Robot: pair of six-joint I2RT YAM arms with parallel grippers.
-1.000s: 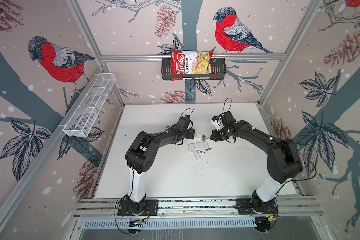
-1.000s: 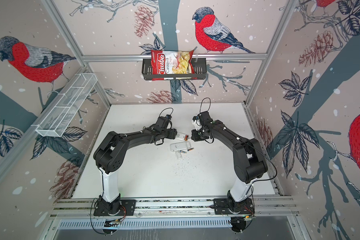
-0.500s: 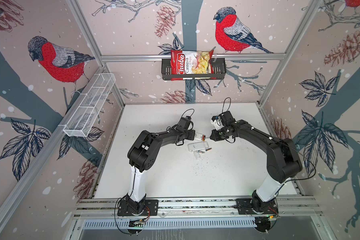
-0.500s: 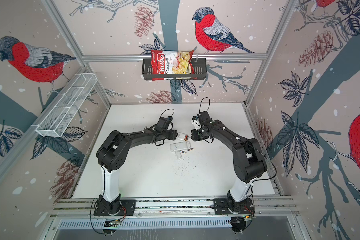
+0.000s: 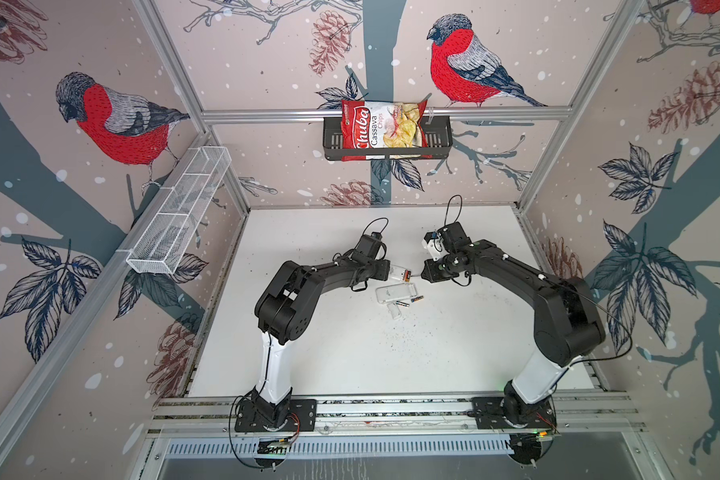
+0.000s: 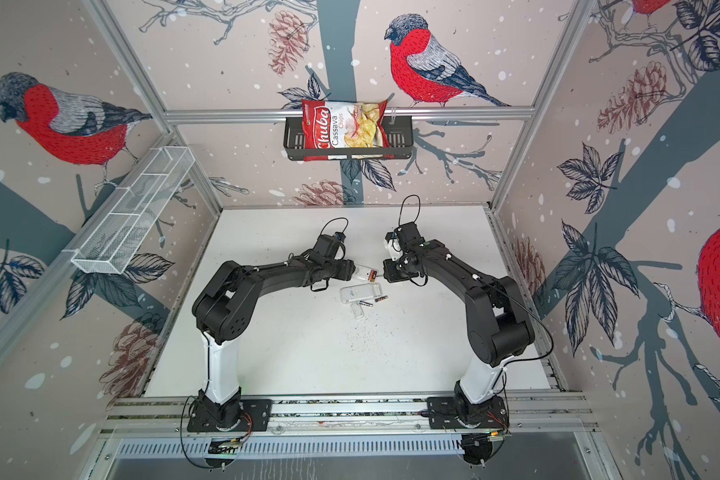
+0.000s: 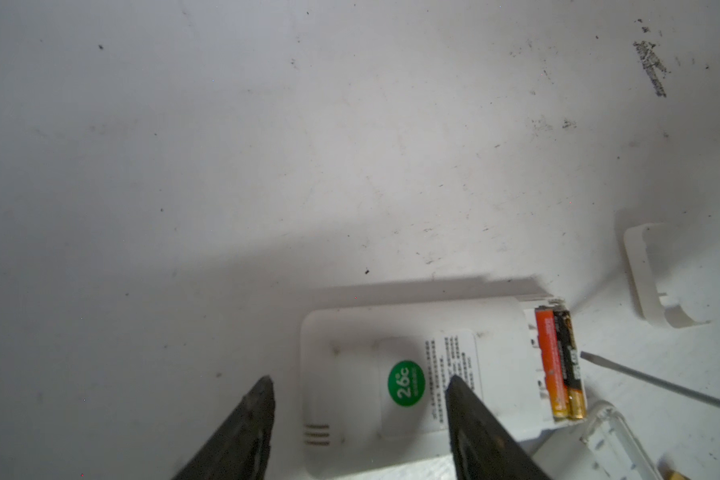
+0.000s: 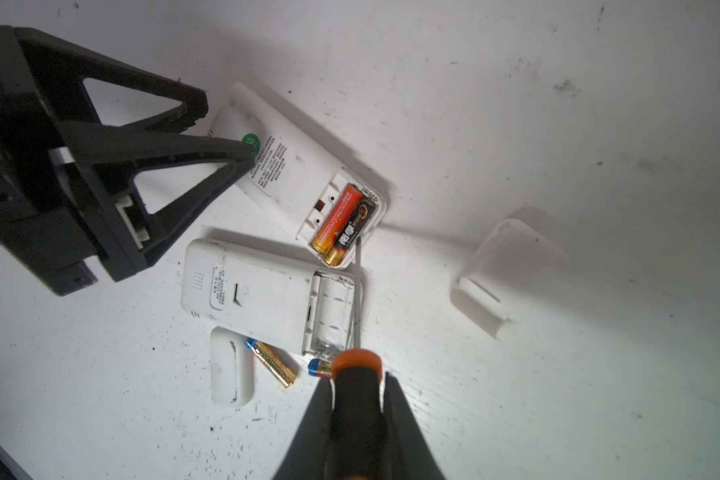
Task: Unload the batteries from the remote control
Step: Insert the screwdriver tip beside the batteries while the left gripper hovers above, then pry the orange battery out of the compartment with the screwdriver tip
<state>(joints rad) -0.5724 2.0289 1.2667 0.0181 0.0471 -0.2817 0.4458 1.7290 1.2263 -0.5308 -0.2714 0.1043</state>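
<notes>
Bullfinch-wallpaper walls, aluminium frame, scuffed white tabletop, wire basket, black shelf.

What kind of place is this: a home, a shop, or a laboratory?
Probably a laboratory robot cell, not a home: an aluminium frame holds bird-patterned wall panels, and the left arm and right arm are bolted to a rail along a white table.

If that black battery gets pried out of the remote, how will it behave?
Likely rolls: black battery is a smooth cylinder, table flat. Probably light, small beside the remote. Packed against the orange battery, it may stick.
</notes>
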